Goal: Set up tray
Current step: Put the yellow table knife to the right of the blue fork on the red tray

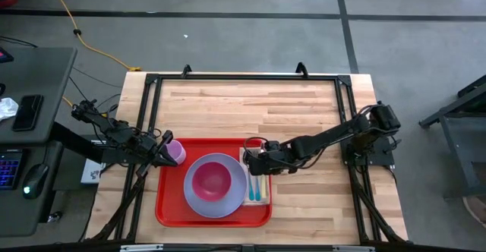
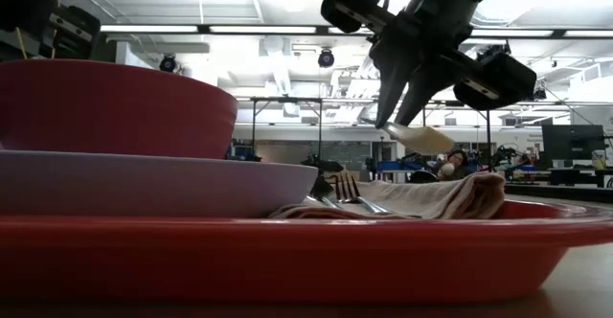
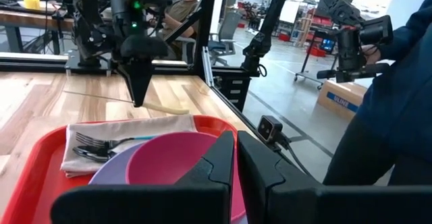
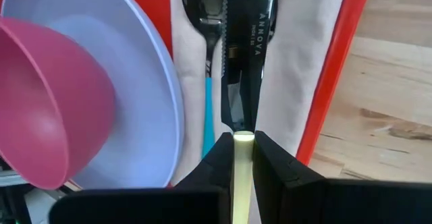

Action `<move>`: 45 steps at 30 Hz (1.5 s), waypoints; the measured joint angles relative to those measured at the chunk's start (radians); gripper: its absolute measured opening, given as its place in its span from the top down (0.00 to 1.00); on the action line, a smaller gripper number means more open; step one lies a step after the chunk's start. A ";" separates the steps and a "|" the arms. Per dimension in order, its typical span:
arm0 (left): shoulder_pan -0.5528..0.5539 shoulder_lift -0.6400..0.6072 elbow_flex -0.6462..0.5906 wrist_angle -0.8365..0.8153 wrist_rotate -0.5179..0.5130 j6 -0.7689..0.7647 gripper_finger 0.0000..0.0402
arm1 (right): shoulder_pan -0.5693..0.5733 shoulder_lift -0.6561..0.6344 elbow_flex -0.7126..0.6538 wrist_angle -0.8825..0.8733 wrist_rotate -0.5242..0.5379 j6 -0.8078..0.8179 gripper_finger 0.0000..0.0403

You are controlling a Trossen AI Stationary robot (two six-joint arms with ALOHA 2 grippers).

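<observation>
The red tray [image 1: 171, 210] lies near the table's front edge. On it are a lavender plate [image 1: 199, 204] holding a pink bowl [image 1: 211, 180], a purple cup [image 1: 177, 152] at its far left corner, and a tan napkin [image 4: 297, 62] along its right side. A fork and a spoon with teal handles [image 1: 254, 191] rest on the napkin. My right gripper [image 1: 254, 159] hovers over the napkin, shut on a knife [image 4: 244, 55] with a pale handle. My left gripper [image 3: 236, 163] waits, shut, beside the cup; whether it touches the cup cannot be told. My right gripper pinches the knife's pale handle [image 4: 243, 140] between its two fingers, close to where the dark blade begins. The fingers slant down from the table's right and lie across the knife. The knife hangs nearly level, clear of the napkin, blade toward the far edge beside the fork.
Bare wooden table [image 1: 250, 108] stretches beyond the tray and to its right [image 1: 319, 199]. A black frame [image 1: 243, 77] runs around the tabletop. A person in blue [image 3: 398, 102] stands beyond the table's right side.
</observation>
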 joint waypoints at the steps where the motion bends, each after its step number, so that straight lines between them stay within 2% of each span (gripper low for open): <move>1: 0.000 0.000 0.000 0.000 0.003 0.000 0.88 | 0.000 0.001 0.000 0.000 0.000 0.004 0.96; 15: 0.000 0.000 0.000 0.000 0.010 0.000 0.88 | 0.000 0.043 0.000 0.026 -0.036 0.016 0.96; 45: 0.000 0.000 0.000 0.005 0.032 0.000 0.88 | -0.007 0.139 0.000 0.025 -0.042 0.021 0.96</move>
